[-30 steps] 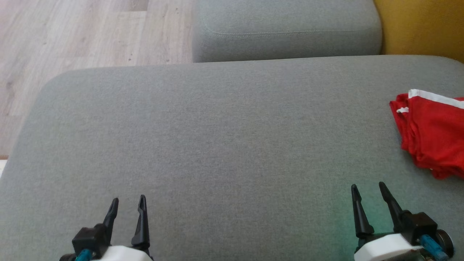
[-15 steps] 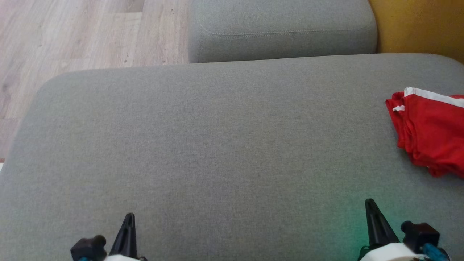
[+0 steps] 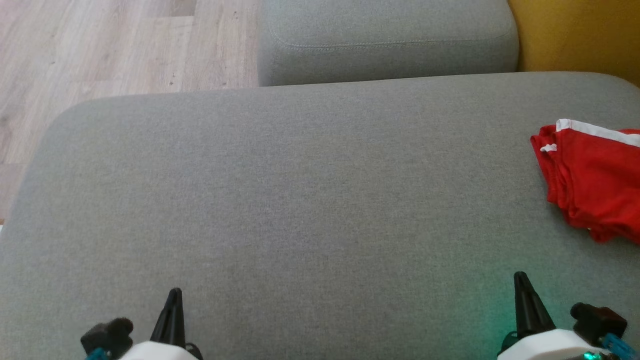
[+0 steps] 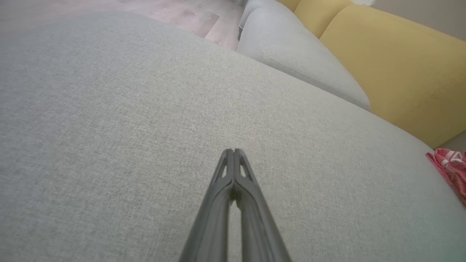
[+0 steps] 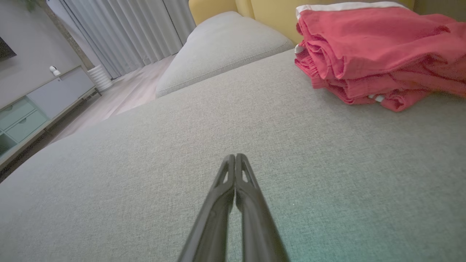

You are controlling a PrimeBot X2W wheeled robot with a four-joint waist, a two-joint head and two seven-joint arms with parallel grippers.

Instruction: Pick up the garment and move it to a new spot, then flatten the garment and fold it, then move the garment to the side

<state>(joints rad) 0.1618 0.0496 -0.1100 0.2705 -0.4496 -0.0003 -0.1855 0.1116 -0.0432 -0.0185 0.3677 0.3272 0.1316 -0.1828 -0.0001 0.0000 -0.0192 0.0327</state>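
Both pairs of jaws are pressed fully together and hold nothing. The left gripper (image 3: 173, 291) and right gripper (image 3: 520, 275) point across the cushion (image 3: 300, 190); whether their tips touch it is hard to tell. The head view's bottom edge cuts off both gripper bodies.

The garment (image 3: 590, 180) lies ahead and to the right of the right jaws, apart from them, and well apart from the left ones. Its right part runs off the frame. It is red with a white band, folded into a thick, rumpled stack.

The cushion is grey woven fabric. Beyond the jaws are a second cushion (image 3: 385, 40), a yellow backrest (image 3: 575, 35), a pale wood floor (image 3: 100, 50), curtains (image 5: 127, 29) and a cabinet (image 5: 36, 105).
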